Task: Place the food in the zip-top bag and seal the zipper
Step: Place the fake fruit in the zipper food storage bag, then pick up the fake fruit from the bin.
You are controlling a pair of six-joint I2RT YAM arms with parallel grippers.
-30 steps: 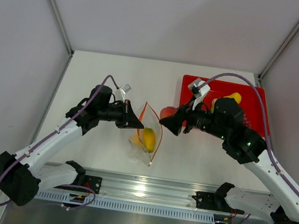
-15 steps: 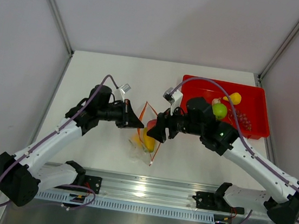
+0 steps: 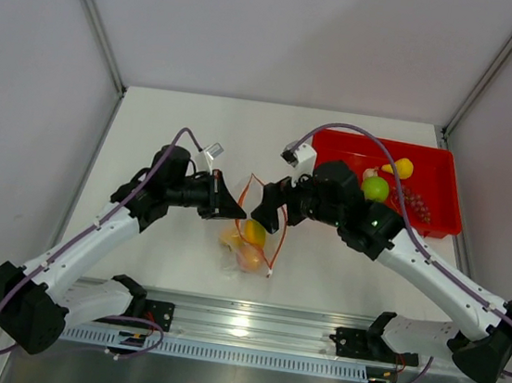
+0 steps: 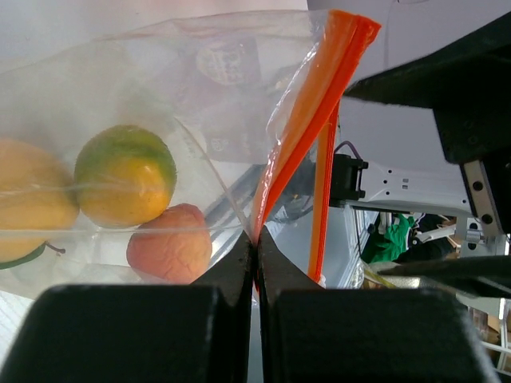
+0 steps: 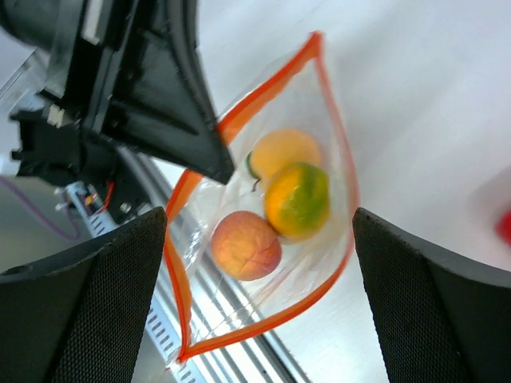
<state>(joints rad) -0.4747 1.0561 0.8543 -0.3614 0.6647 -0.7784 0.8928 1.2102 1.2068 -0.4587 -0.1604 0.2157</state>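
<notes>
The clear zip-top bag (image 3: 255, 238) stands with its mouth wide open between the two arms. My left gripper (image 4: 255, 239) is shut on its orange-red zipper (image 4: 307, 144) at the left lip. Inside lie three pieces of food: a yellow mango (image 5: 279, 152), an orange-green fruit (image 5: 297, 199) and a peach-coloured fruit (image 5: 239, 249). My right gripper (image 5: 257, 239) hovers just above the mouth, open, with nothing between its fingers. In the top view the right gripper (image 3: 269, 214) is close to the left gripper (image 3: 237, 214).
A red tray (image 3: 439, 158) at the back right holds a green apple (image 3: 375, 188), a yellow pear (image 3: 402, 167) and purple grapes (image 3: 415, 204). The metal rail (image 3: 240, 325) runs along the near table edge just below the bag.
The right arm swung left from the tray to above the bag with a reddish fruit, then opened; that fruit now lies in the bag. The left gripper kept its hold.
</notes>
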